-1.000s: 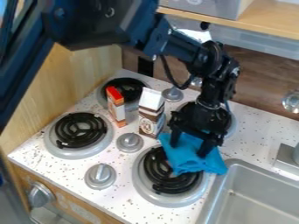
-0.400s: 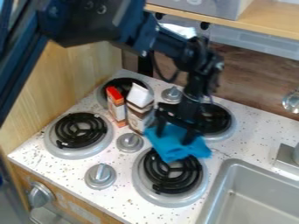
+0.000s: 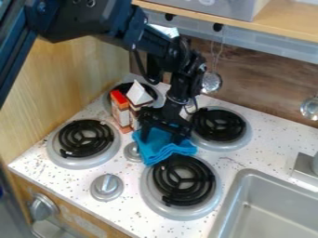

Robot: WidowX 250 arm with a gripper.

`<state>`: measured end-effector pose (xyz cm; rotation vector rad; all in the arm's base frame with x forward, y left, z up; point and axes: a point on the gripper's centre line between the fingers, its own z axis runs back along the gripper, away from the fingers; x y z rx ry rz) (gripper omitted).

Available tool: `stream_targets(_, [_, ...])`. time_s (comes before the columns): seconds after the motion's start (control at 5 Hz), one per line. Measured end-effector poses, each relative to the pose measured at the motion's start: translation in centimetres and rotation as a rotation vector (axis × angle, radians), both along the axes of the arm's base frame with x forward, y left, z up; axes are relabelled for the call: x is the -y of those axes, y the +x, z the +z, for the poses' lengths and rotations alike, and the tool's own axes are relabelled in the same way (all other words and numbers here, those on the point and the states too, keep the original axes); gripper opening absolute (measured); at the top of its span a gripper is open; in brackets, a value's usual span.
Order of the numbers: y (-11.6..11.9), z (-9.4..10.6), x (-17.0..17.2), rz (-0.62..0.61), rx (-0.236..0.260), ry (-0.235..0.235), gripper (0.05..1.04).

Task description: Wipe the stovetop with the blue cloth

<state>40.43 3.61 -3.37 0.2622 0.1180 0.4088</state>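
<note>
So the gripper (image 3: pixel 162 136) is parked around the middle of the frame, pointed down, with its fingers a bit apart and a bunch of blue cloth (image 3: pixel 163 148) held between them. It's hung from the black arm (image 3: pixel 93 18), which is seen coming in from the upper left. The cloth's lower edge is draped over the top rim of the burner (image 3: pixel 184 182) at lower centre, and part of the small knob (image 3: pixel 131 152) just left of it is covered too.

Right by the gripper, on its left in the frame, two little cartons are found side by side: an orange-topped one (image 3: pixel 121 110) and a brown one (image 3: pixel 135 110) with a white peaked top. Behind those, another burner (image 3: pixel 126 87) is partly blocked from sight. One more burner (image 3: pixel 217 125) is placed right of the gripper, and a fourth (image 3: pixel 86 142) is set over at left. A second knob (image 3: pixel 107 187) can be spotted at lower left of centre.

The speckled counter (image 3: pixel 239 158) is bordered by a metal sink (image 3: pixel 267 200) at lower right, and a round strainer (image 3: pixel 212 82) is hung against the brown backsplash (image 3: pixel 261 83) up top.
</note>
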Motion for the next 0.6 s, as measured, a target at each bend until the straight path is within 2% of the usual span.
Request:
stream_targets(0.2, [-0.1, 0.0, 1.1, -0.013, 0.014, -0.056, 1.001])
stream_targets(0.4, [-0.1, 0.0, 5.3, -0.093, 0.011, -0.131, 1.001])
stream_targets(0.6, [0.3, 0.7, 8.3, -0.141, 0.015, -0.163, 1.001])
